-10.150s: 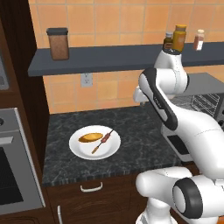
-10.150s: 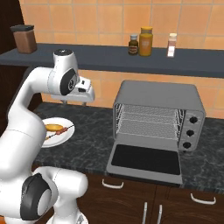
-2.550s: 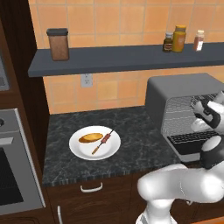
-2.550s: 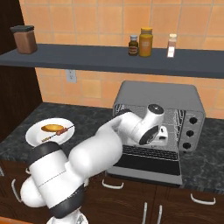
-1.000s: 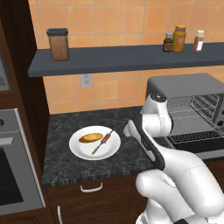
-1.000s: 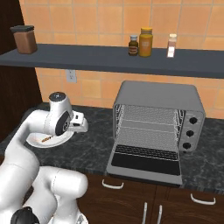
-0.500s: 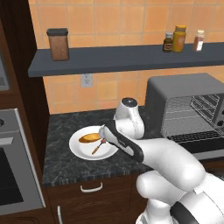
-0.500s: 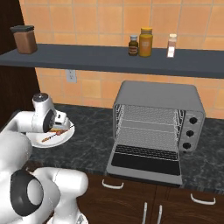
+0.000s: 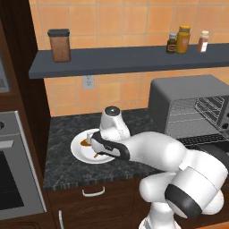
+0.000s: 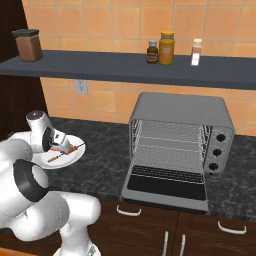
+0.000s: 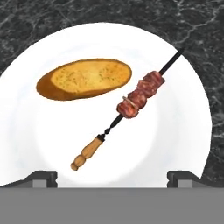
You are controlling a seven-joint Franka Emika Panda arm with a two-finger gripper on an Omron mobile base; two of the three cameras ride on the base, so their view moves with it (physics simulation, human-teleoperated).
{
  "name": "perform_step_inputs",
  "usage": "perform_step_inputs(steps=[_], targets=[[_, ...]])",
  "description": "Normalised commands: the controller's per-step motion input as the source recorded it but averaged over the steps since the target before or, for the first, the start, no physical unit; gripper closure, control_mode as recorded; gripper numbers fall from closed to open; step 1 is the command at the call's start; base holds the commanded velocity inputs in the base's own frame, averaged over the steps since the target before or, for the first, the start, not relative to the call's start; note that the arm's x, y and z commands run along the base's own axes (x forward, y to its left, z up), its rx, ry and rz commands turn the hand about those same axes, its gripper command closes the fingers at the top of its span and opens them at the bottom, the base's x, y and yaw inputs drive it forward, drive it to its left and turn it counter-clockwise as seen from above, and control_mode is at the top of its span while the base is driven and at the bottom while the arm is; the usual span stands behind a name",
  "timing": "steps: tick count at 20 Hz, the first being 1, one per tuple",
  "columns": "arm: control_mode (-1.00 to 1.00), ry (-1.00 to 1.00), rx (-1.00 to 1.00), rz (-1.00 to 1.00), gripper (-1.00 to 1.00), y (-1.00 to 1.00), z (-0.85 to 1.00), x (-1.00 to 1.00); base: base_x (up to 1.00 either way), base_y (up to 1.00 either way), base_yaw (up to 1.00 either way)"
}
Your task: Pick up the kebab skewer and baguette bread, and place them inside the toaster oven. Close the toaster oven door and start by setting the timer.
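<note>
- Gripper (image 11: pixel 112 177) hangs over the white plate (image 11: pixel 26 144) — jaws spread wide, holding nothing.
- Baguette bread (image 11: pixel 84 78) upper left on the plate; kebab skewer (image 11: pixel 133 103) beside it, centre-right.
- Toaster oven (image 10: pixel 181 135), right of frame — toaster oven door (image 10: pixel 166 183) down.

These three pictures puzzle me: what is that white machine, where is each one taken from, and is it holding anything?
It is a white robot arm in a computer-drawn kitchen. Two pictures come from cameras behind it, left and right; the third looks down from its hand. Its gripper hangs open above a white plate on the dark counter, holding nothing. On the plate lie a baguette bread and a kebab skewer, apart. The toaster oven stands with its door folded down.
</note>
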Motion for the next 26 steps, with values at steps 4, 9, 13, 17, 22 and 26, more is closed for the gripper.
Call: perform_step_inputs(steps=[4, 9, 13, 17, 22, 26], targets=[[-1.00, 0.09, 0.00, -0.06, -1.00, 0.19, -0.30, 0.38, 0.00, 0.00, 0.00], [-1.00, 0.12, 0.00, -0.01, -1.00, 0.17, -0.31, 0.16, 0.00, 0.00, 0.00], [-1.00, 0.14, 0.00, 0.00, -1.00, 0.01, -0.30, 0.12, 0.00, 0.00, 0.00], [-1.00, 0.11, 0.00, 0.00, -1.00, 0.00, -0.27, 0.12, 0.00, 0.00, 0.00], [-1.00, 0.02, 0.00, 0.00, -1.00, 0.00, -0.25, 0.13, 0.00, 0.00, 0.00], [-1.00, 0.01, 0.00, 0.00, -1.00, 0.03, -0.22, 0.17, 0.00, 0.00, 0.00]])
